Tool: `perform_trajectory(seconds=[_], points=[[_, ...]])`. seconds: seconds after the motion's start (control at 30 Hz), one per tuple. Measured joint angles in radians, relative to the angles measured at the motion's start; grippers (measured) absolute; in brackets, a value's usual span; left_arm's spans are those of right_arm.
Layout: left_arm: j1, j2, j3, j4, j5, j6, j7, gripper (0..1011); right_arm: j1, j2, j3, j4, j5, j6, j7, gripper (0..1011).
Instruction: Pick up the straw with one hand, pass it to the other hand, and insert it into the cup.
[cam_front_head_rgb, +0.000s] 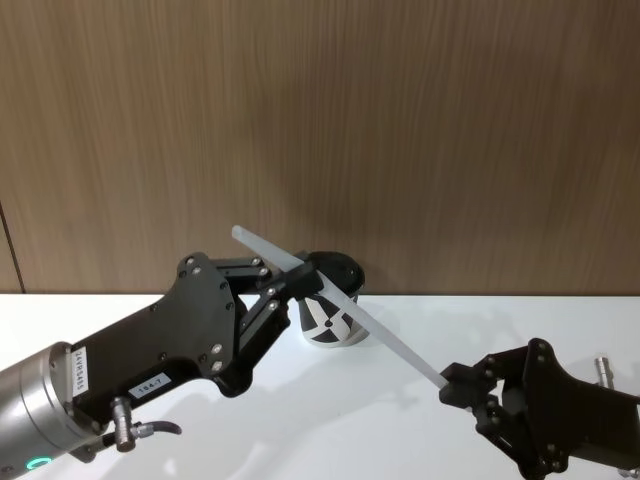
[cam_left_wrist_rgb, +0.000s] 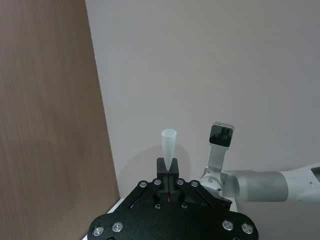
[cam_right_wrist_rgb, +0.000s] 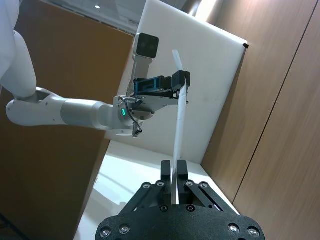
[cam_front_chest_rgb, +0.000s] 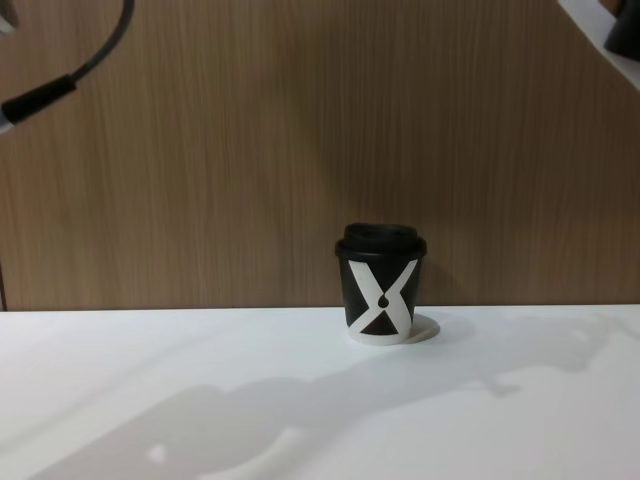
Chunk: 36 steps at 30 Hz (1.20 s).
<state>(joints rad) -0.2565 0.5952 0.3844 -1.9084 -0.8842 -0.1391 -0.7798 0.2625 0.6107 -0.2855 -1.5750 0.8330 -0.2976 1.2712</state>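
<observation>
The white straw (cam_front_head_rgb: 385, 335) hangs slanted in the air above the table, held at both ends. My left gripper (cam_front_head_rgb: 307, 282), with the silver wrist and green ring, is shut on its upper part, leaving a short tip sticking out past the fingers (cam_left_wrist_rgb: 168, 142). My all-black right gripper (cam_front_head_rgb: 452, 383) is shut on the lower end. In the right wrist view the straw (cam_right_wrist_rgb: 178, 125) runs from my right gripper (cam_right_wrist_rgb: 174, 172) up to the left gripper (cam_right_wrist_rgb: 181, 80). The black cup (cam_front_head_rgb: 335, 322) with its white X stands upright with its lid on behind the straw, by the wall (cam_front_chest_rgb: 380, 290).
The white table (cam_front_head_rgb: 400, 430) stretches in front of the cup and meets a wood-panelled wall (cam_front_head_rgb: 400, 120) just behind it. A dark cable (cam_front_chest_rgb: 60, 85) hangs at the chest view's upper left.
</observation>
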Motion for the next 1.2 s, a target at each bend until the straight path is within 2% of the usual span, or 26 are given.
perform_trajectory(seconds=[0.13, 0.17, 0.23, 0.27, 0.33, 0.37, 0.43, 0.67, 0.77, 0.9, 1.0, 1.1, 1.2], points=[[0.000, 0.000, 0.000, 0.000, 0.000, 0.000, 0.000, 1, 0.000, 0.000, 0.000, 0.000, 0.000, 0.000, 0.000, 149], [0.000, 0.000, 0.000, 0.000, 0.000, 0.000, 0.000, 1, 0.000, 0.000, 0.000, 0.000, 0.000, 0.000, 0.000, 207], [0.000, 0.000, 0.000, 0.000, 0.000, 0.000, 0.000, 1, 0.000, 0.000, 0.000, 0.000, 0.000, 0.000, 0.000, 237], [0.000, 0.000, 0.000, 0.000, 0.000, 0.000, 0.000, 1, 0.000, 0.000, 0.000, 0.000, 0.000, 0.000, 0.000, 301], [0.000, 0.000, 0.000, 0.000, 0.000, 0.000, 0.000, 1, 0.000, 0.000, 0.000, 0.000, 0.000, 0.000, 0.000, 340], [0.000, 0.000, 0.000, 0.000, 0.000, 0.000, 0.000, 1, 0.000, 0.000, 0.000, 0.000, 0.000, 0.000, 0.000, 402], [0.000, 0.000, 0.000, 0.000, 0.000, 0.000, 0.000, 1, 0.000, 0.000, 0.000, 0.000, 0.000, 0.000, 0.000, 432], [-0.003, 0.002, 0.001, 0.000, 0.016, -0.003, 0.017, 0, 0.000, 0.000, 0.000, 0.000, 0.000, 0.000, 0.000, 680], [-0.007, 0.003, 0.002, -0.001, 0.042, -0.006, 0.043, 1, 0.000, 0.000, 0.000, 0.000, 0.000, 0.000, 0.000, 740], [-0.012, 0.003, 0.003, -0.003, 0.070, -0.006, 0.070, 2, 0.000, 0.000, 0.000, 0.000, 0.000, 0.000, 0.000, 884], [-0.020, 0.002, 0.004, -0.005, 0.112, -0.005, 0.108, 2, 0.000, 0.000, 0.000, 0.000, 0.000, 0.000, 0.000, 962], [-0.027, 0.000, 0.005, -0.005, 0.138, -0.003, 0.131, 1, 0.000, 0.000, 0.000, 0.000, 0.000, 0.000, 0.000, 1001], [-0.041, -0.006, 0.008, -0.004, 0.188, 0.006, 0.174, 0, 0.000, 0.000, 0.000, 0.000, 0.000, 0.000, 0.000, 1001]])
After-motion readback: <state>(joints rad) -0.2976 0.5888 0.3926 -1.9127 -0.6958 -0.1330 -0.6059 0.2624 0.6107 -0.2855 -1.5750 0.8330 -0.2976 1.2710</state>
